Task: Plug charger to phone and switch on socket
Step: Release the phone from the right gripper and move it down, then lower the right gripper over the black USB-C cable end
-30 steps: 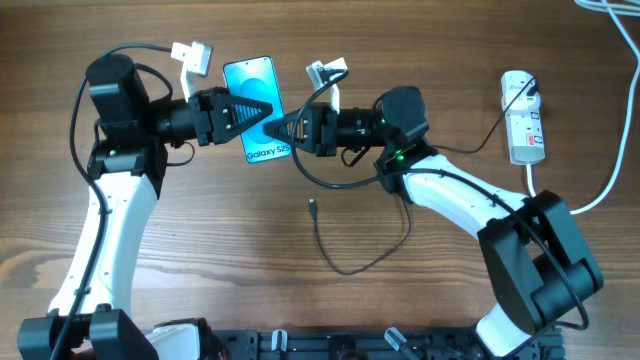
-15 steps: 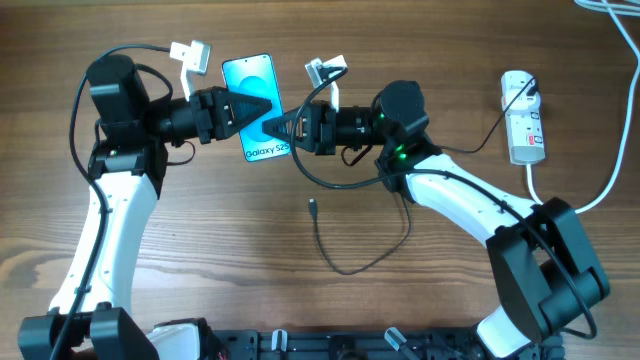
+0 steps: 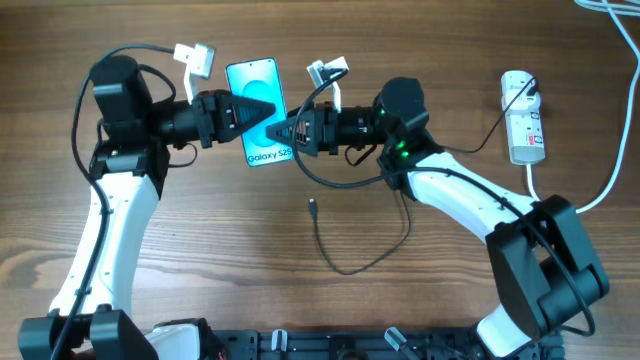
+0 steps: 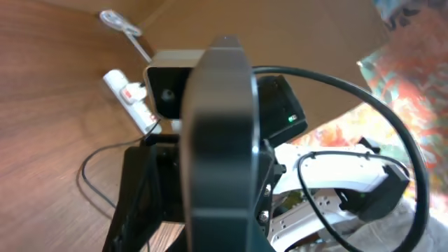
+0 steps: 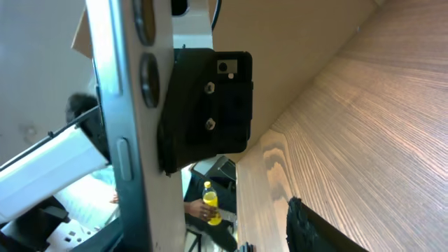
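Note:
The phone [image 3: 255, 108], with its teal screen facing up, hangs above the table between both arms. My left gripper [image 3: 262, 111] reaches in from the left and is shut on the phone. In the left wrist view the phone [image 4: 218, 140] is a dark slab edge-on. My right gripper [image 3: 284, 130] stands at the phone's lower right corner, jaws apart. In the right wrist view the phone's grey edge [image 5: 126, 133] is far from one dark finger [image 5: 315, 231]. The charger tip [image 3: 313, 207] lies loose on the wood, its thin black cable [image 3: 350, 268] looping away. The socket [image 3: 523, 130] lies at the far right.
A thick white cord [image 3: 608, 190] runs from the socket along the table's right edge. The black plug [image 3: 530, 95] sits in the socket's far end. The socket [image 4: 133, 98] also shows in the left wrist view. A black rail [image 3: 330, 345] lines the table's front edge.
My left gripper has closed on the phone. My right gripper has opened and let go of it. The phone has shifted slightly to the right.

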`<control>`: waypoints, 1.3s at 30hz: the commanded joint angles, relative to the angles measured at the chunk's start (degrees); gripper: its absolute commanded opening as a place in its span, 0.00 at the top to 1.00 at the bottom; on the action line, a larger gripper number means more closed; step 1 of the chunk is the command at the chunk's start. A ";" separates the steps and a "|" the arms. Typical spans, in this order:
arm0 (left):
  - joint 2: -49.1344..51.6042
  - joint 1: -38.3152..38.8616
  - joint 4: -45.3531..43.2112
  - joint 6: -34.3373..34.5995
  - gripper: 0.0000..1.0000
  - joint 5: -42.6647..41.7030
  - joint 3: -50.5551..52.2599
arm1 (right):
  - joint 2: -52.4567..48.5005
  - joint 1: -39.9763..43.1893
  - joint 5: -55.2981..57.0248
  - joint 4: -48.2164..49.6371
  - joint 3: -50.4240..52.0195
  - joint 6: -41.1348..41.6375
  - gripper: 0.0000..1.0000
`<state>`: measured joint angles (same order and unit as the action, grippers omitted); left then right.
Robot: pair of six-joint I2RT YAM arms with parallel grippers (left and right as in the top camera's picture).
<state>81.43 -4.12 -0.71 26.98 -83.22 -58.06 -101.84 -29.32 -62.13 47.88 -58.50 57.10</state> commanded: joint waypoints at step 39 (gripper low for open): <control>14.69 0.48 30.49 -11.61 0.96 45.35 -0.72 | -1.88 -26.60 76.35 -68.52 0.87 -27.08 0.63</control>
<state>96.16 -3.75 30.20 16.58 -37.12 -58.46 -103.02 -55.90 10.98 -20.36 -57.47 28.67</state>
